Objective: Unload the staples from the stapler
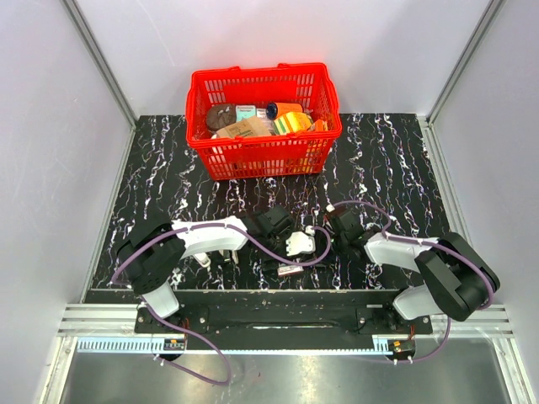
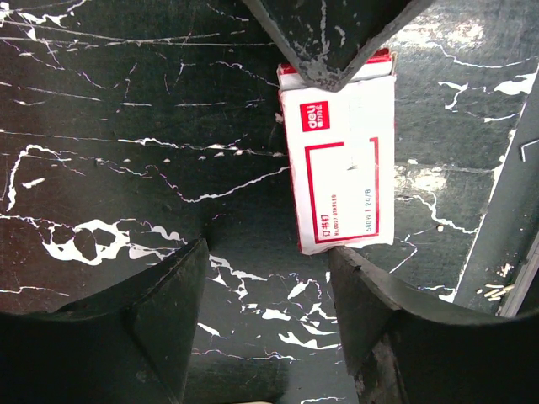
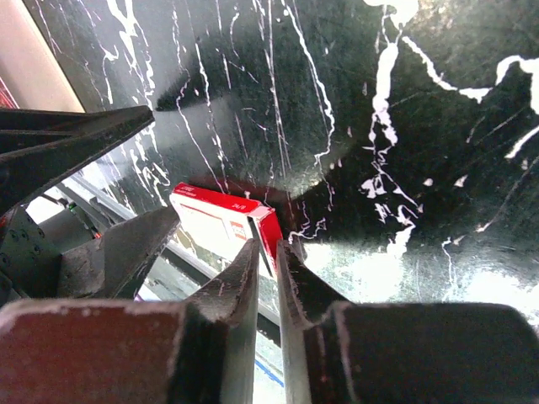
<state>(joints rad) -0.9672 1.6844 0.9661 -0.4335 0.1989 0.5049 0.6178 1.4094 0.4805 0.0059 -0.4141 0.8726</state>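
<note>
A small pale white thing [image 1: 299, 244], part of my left wrist, shows between the two arms in the top view. It shows in neither wrist view. A white-and-red staple box [image 2: 337, 160] lies flat on the black marble table. My left gripper [image 2: 269, 248] hangs open just above the table, its right finger [image 2: 358, 286] touching the box's near corner. My right gripper [image 3: 269, 244] is nearly shut, its tips pinching the red end [image 3: 271, 225] of the box. Those tips [image 2: 324, 42] cover the box's far end in the left wrist view.
A red basket [image 1: 264, 156] full of packets stands at the back of the table. The same box [image 1: 289, 270] lies close to the front edge, by the metal rail [image 2: 518, 252], where a few pale slivers [image 2: 497, 291] lie. Grey walls close both sides.
</note>
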